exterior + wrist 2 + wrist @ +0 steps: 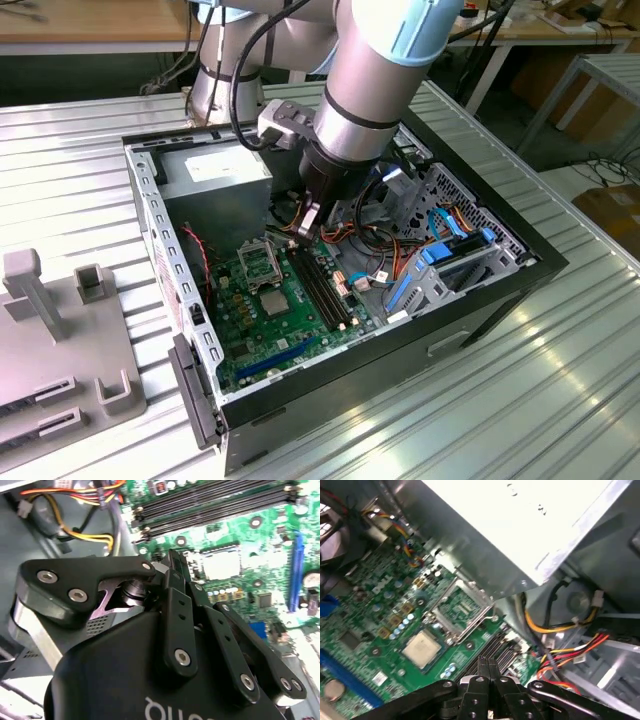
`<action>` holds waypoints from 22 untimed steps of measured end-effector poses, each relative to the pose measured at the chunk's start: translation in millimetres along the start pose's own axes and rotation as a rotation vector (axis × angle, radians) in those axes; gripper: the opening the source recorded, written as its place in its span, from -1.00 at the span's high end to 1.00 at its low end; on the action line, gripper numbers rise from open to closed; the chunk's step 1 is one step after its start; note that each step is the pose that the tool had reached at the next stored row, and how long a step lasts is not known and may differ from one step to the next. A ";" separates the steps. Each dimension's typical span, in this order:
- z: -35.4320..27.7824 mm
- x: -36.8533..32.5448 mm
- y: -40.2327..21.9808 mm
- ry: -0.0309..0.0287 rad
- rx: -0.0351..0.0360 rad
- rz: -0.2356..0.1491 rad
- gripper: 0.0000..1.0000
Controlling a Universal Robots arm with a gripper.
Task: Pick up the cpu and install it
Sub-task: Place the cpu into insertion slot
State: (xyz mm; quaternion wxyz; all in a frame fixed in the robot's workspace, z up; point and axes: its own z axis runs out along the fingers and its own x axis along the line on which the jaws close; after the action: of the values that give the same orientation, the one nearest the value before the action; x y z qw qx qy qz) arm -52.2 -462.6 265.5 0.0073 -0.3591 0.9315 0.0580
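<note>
The cpu [275,302] is a small silvery square with a greenish rim, lying flat on the green motherboard [240,345] inside the open computer case. Both wrist views show the cpu [421,648] [220,565] too. Beside it is the square metal socket frame [461,609] [257,262], which holds no chip. My gripper [308,228] hangs above the board at the far end of the memory slots, short of the socket and the cpu. The black fingers [485,666] are pressed together, and the gripper [175,561] is shut on nothing.
Black memory slots [322,285] run beside the socket. The silver power supply [220,170] and coloured cables [555,630] crowd the case's far end. A blue-trimmed drive cage [450,262] fills the exterior view's right side. A grey fixture [60,330] lies on the ribbed table at the left.
</note>
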 end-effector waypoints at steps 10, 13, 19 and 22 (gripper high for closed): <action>13.5 -8.9 6.7 -0.0228 -0.0251 -0.001 0.79; 16.3 -9.3 6.2 -0.0301 -0.0335 -0.001 0.79; 20.2 -9.5 6.3 -0.0556 -0.0653 -0.019 0.79; 22.8 -9.5 6.1 -0.0490 -0.0696 -0.068 0.79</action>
State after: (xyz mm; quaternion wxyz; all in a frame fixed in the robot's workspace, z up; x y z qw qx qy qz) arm -49.8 -449.2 243.9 0.0196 -0.3889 0.9157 0.0989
